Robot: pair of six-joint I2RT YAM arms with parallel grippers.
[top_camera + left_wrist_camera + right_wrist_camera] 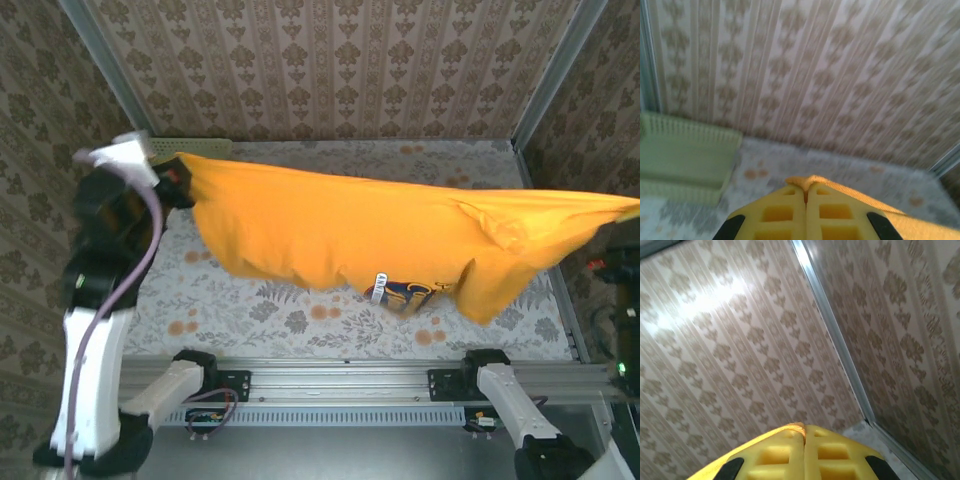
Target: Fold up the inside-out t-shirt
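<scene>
Two hands, both clenched on t-shirt [350,230] edges: left hand [806,189] far-left, right hand [804,431] at right side. Cloth stretched over table [250,320]; basket [685,150] in far-left corner.

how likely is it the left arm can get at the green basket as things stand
Probably not yet. The basket sits close by with nothing between, but the left pincer is shut on the t-shirt, pulled taut to the right pincer; it would need to let go.
</scene>
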